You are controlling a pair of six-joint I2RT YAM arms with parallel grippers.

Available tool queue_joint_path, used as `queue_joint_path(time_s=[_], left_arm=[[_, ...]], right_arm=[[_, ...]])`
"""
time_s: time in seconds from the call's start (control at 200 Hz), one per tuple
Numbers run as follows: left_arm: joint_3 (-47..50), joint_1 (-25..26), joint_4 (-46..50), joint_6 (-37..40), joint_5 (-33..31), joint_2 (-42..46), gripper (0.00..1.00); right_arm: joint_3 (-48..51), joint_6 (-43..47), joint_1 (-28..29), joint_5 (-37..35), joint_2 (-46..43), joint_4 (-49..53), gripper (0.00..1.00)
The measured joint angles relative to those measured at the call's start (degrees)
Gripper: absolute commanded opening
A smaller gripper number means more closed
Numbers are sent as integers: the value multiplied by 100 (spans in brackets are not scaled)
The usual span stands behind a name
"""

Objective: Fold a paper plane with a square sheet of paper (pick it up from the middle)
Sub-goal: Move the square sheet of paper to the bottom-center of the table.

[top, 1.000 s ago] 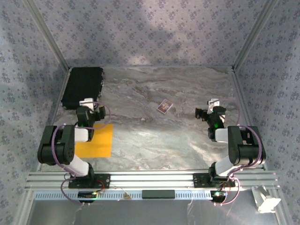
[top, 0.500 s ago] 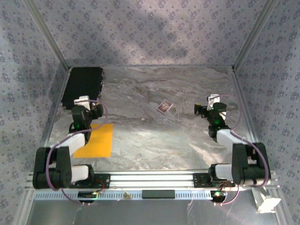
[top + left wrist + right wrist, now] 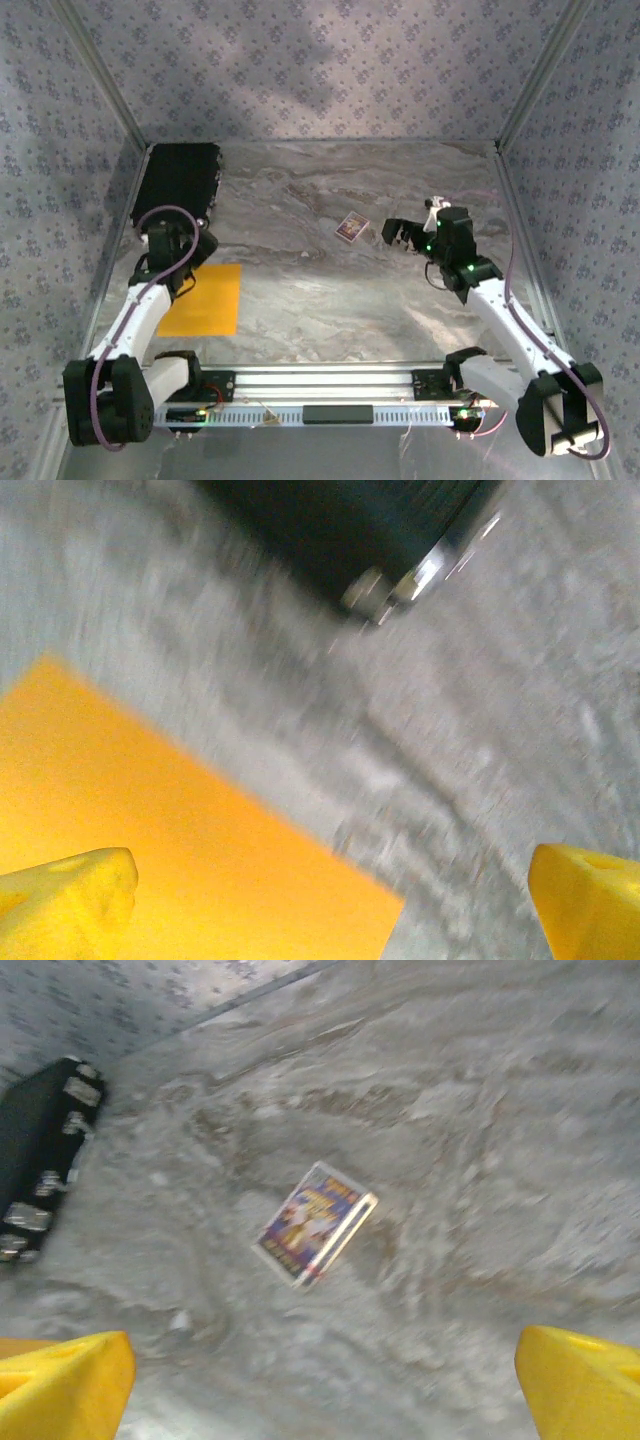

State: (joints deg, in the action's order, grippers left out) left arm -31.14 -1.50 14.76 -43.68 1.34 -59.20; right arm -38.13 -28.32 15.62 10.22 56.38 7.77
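Top external view showed the square sheet of paper (image 3: 203,300) lying flat and unfolded on the desk (image 3: 320,300). Left tool (image 3: 328,900) hung over the sheet's far edge, right tool (image 3: 398,233) well to its right, both spread apart and empty; pickup and every fold looked undone.

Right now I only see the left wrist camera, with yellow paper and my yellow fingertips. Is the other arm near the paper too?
Observer: No. The right gripper hangs open over the middle of the table, far from the square sheet of paper.
Operator: What's it looking at?
Observer: A small patterned card lies flat just in front of its fingers, untouched.
Operator: Is my paper folded yet?
Observer: No. From the top camera it lies flat by the table's left side, no crease visible.
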Motion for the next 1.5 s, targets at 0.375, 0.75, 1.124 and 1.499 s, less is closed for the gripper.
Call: queue_joint_path(time_s=[0.375, 0.75, 1.124, 1.499], left_arm=[[603, 345, 946, -697, 247, 461, 100], [699, 730, 887, -586, 295, 160, 100], [660, 2905, -107, -1158, -166, -426, 100], [-439, 4607, -1862, -2483, -334, -2483, 100]], right_arm=[[264, -866, 761, 273, -374, 535, 99], [496, -1034, 767, 1080, -348, 337, 99], [756, -981, 675, 1180, -457, 289, 99], [1054, -1423, 627, 763, -721, 494, 99]])
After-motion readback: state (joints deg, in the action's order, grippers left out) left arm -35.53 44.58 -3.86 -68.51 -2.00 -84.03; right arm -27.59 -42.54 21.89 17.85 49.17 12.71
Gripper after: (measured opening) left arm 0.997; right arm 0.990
